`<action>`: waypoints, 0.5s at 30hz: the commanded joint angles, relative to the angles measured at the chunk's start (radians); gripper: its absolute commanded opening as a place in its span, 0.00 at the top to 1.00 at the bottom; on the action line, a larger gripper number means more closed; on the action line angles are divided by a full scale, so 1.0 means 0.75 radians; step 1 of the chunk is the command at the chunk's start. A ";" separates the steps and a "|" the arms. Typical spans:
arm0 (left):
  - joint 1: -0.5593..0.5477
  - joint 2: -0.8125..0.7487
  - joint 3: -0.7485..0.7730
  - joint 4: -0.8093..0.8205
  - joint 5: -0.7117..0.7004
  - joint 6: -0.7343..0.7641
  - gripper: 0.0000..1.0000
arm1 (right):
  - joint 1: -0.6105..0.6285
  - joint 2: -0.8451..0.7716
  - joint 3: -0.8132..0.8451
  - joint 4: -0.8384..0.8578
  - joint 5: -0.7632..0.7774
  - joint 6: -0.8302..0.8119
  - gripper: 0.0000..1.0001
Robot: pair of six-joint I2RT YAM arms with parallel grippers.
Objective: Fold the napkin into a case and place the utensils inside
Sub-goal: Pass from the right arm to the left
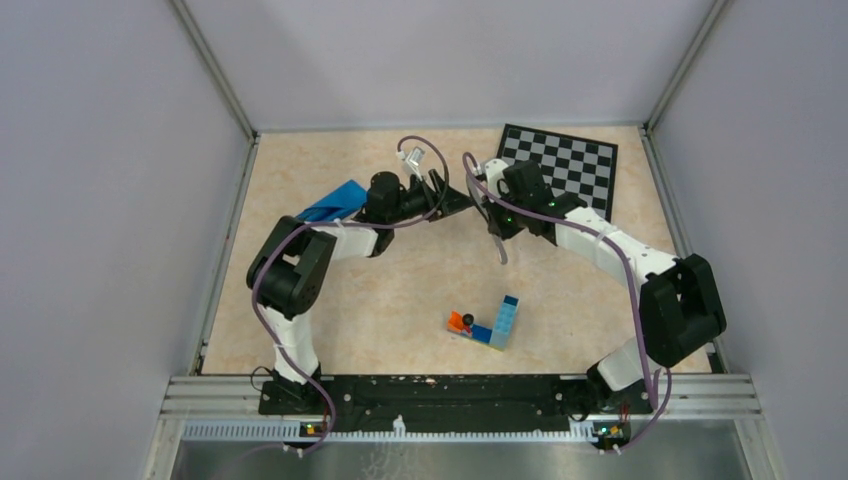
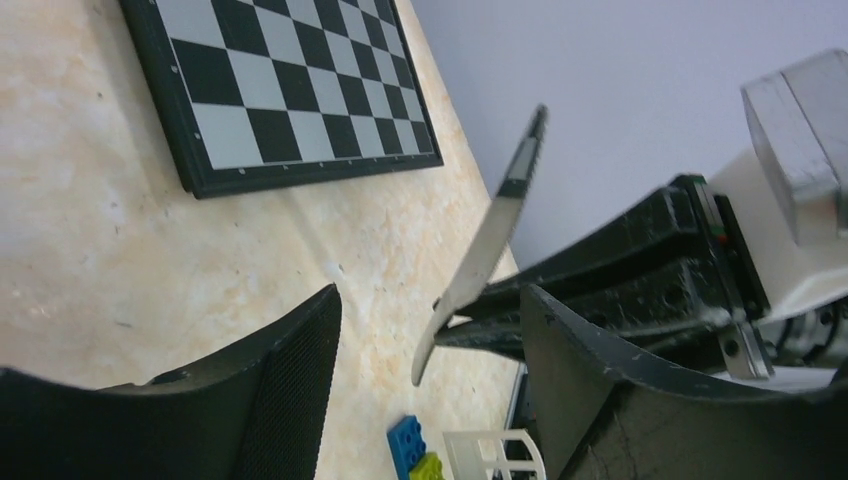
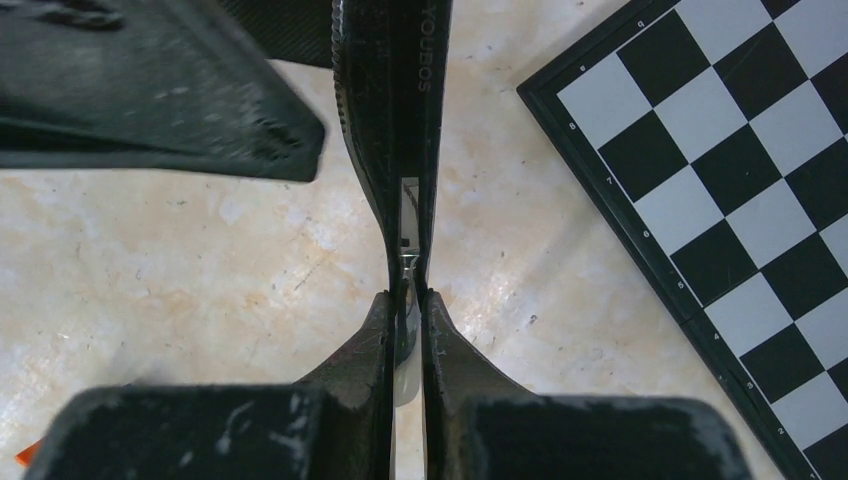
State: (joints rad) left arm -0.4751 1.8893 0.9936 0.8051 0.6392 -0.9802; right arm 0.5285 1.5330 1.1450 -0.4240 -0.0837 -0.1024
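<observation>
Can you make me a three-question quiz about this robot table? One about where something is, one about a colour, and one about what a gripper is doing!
1. Where is the chessboard on the table? A far right corner; B near left corner; C middle.
2. What colour is the napkin? A red; B blue; C yellow.
3. What is the right gripper doing? A open and empty; B shut on the knife; C holding the napkin.
Answers: 1 A, it lies by the far right walls. 2 B, bright blue cloth shows at the far left. 3 B, it pinches the thin handle.
</observation>
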 commanded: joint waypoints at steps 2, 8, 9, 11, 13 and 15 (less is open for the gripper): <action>-0.025 0.091 0.115 0.100 -0.074 -0.041 0.34 | 0.021 -0.014 0.038 0.099 -0.049 0.018 1.00; -0.056 0.143 0.171 0.122 -0.091 -0.062 0.51 | 0.032 -0.012 0.025 0.107 -0.045 0.010 1.00; -0.059 0.143 0.171 0.125 -0.100 -0.060 0.54 | 0.035 -0.011 0.025 0.107 -0.040 0.007 1.00; -0.063 0.137 0.168 0.121 -0.118 -0.050 0.62 | 0.048 -0.009 0.023 0.103 -0.024 -0.001 1.00; -0.065 0.124 0.162 0.117 -0.117 -0.053 0.74 | 0.060 -0.008 0.021 0.101 -0.002 -0.005 1.00; -0.064 0.091 0.134 0.138 -0.109 -0.063 0.91 | 0.074 -0.007 0.019 0.092 0.023 -0.008 1.00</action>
State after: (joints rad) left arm -0.5213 1.9949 1.0866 0.8410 0.5743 -1.0271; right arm 0.5491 1.5330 1.1450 -0.4053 -0.0849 -0.0959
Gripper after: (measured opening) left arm 0.229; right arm 0.039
